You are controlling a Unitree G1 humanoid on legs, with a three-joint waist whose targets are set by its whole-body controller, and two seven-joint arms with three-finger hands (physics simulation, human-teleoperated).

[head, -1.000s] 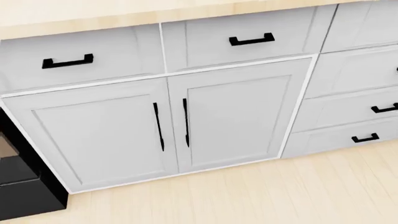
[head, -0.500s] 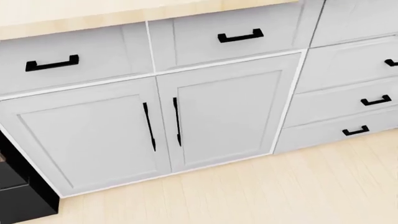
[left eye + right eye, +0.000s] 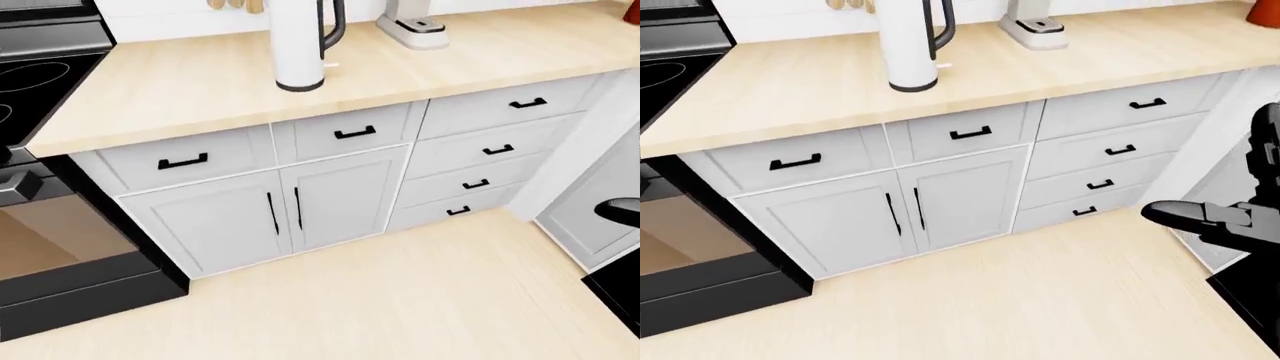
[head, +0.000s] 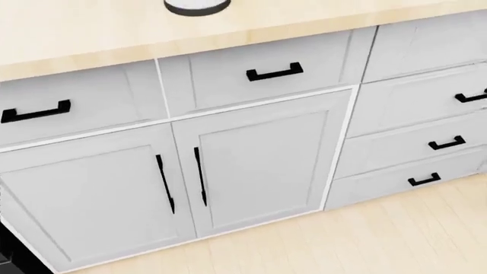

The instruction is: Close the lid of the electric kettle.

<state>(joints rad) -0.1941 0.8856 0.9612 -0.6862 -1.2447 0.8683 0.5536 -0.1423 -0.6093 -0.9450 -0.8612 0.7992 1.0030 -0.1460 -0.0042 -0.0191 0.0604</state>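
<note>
Kitchen run: pale wood countertop (image 3: 180,82) over grey shaker cabinets, light wood plank floor (image 3: 400,300) below. Tall white cylindrical electric kettle (image 3: 298,45) with black handle stands upright on the countertop, above the seam between the two top drawers left of the drawer stack; its top is cropped out of both eye views, so lid state not visible. Head view catches only its round base at the top edge.

My right hand (image 3: 1225,217) shows in the right-eye view at the right edge, low, well right of the kettle and below counter height: dark fingers (image 3: 1185,214) extended toward the view's left, apart, nothing held. Left hand not in any view.

Counts under the countertop: two cabinet doors (image 4: 251,165) with two vertical black bar handles, two drawers above them, a stack of four drawers right of the doors. One white appliance base (image 3: 415,30) right of the kettle. One black stove (image 3: 40,67) with oven door, left of the countertop.
</note>
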